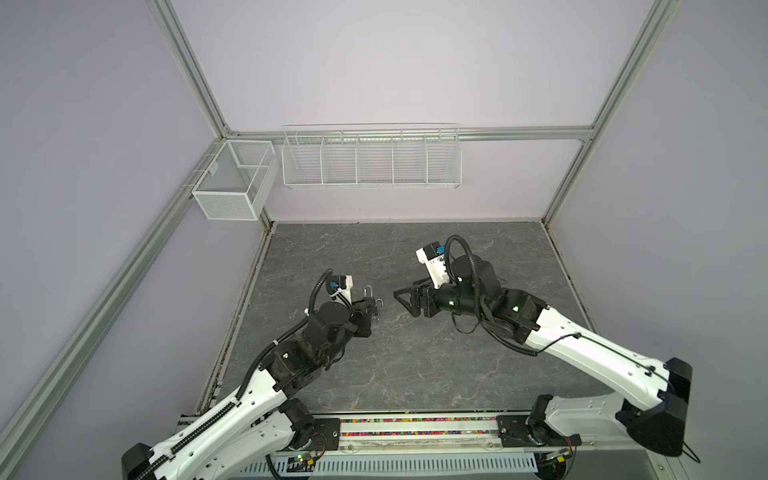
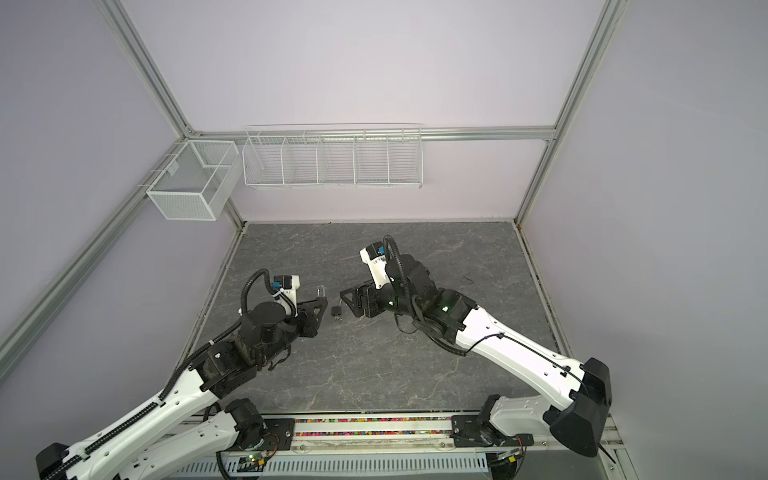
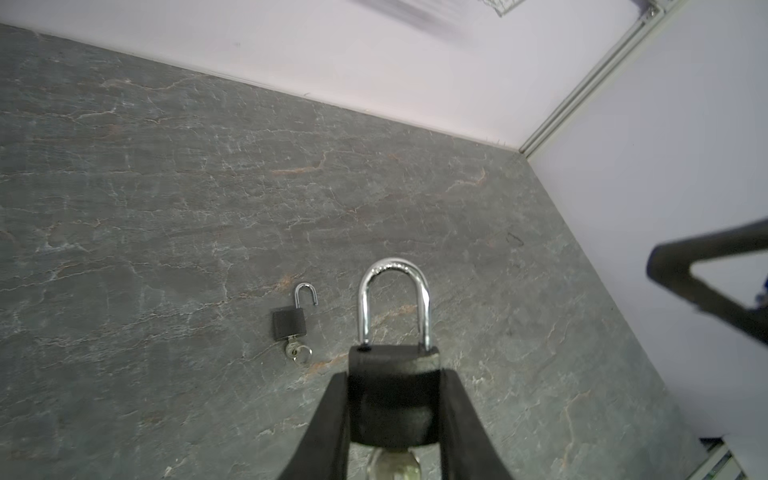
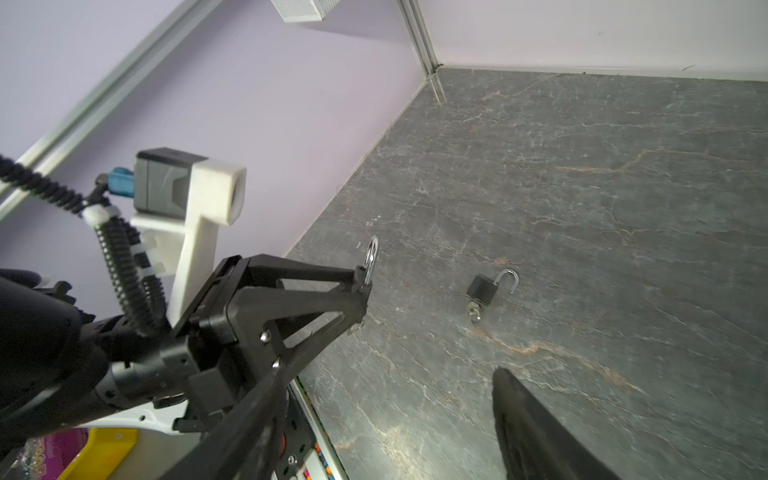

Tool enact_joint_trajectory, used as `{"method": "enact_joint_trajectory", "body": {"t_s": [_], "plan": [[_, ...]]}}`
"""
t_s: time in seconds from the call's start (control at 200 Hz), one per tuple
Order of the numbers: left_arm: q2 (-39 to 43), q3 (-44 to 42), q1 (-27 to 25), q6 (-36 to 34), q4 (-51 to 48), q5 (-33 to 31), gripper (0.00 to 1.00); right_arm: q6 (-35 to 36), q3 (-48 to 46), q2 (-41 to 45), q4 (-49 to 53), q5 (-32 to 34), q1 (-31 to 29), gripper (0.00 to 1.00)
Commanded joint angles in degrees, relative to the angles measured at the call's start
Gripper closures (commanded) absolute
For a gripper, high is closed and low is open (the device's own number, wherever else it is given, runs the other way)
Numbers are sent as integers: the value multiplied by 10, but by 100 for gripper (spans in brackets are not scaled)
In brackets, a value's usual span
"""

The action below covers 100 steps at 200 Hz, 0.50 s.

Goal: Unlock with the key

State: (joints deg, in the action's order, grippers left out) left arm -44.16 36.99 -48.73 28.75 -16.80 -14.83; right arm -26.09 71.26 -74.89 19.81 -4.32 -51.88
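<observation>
1. One white mesh basket (image 1: 232, 183) hangs on the left wall.
2. One wire rack (image 1: 372, 182) with five compartments is mounted on the back wall, just to the right of the mesh basket.
3. There are two arms and two grippers. The left gripper (image 3: 392, 376) is clamped on the black body of the first padlock (image 3: 392, 415) and holds it above the grey table (image 1: 415, 374), left of the middle.
4. There are two padlocks. The held one points its silver shackle away from the gripper. I cannot tell whether both legs of the shackle are seated.
5. There are two keys. The first key (image 3: 392, 465) sits in the base of the held lock, between the fingers.
6. The second padlock (image 3: 289, 326) lies flat on the table just beside the held one, between the two grippers. Its shackle is swung open.
7. The second key (image 3: 297, 351), on a small ring, sits in the keyhole of the lying lock.
8. The right gripper (image 2: 349, 304) hovers near the locks with its jaws spread wide and nothing between them.
</observation>
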Motion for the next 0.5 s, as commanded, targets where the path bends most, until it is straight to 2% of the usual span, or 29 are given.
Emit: {"method": "enact_joint_trajectory", "body": {"t_s": [0.0, 0.24, 0.365, 0.495], "plan": [[27, -50, -23, -100, 113, 8, 100, 61, 39, -36, 106, -20, 15, 19], [21, -123, -36, -131, 250, 62, 100, 122, 118, -107, 180, -26, 20, 16], [13, -122, -38, -145, 258, 68, 100, 133, 145, -135, 190, -36, 23, 15], [13, -121, -40, -155, 261, 67, 100, 144, 178, -167, 220, -9, 24, 15]]}}
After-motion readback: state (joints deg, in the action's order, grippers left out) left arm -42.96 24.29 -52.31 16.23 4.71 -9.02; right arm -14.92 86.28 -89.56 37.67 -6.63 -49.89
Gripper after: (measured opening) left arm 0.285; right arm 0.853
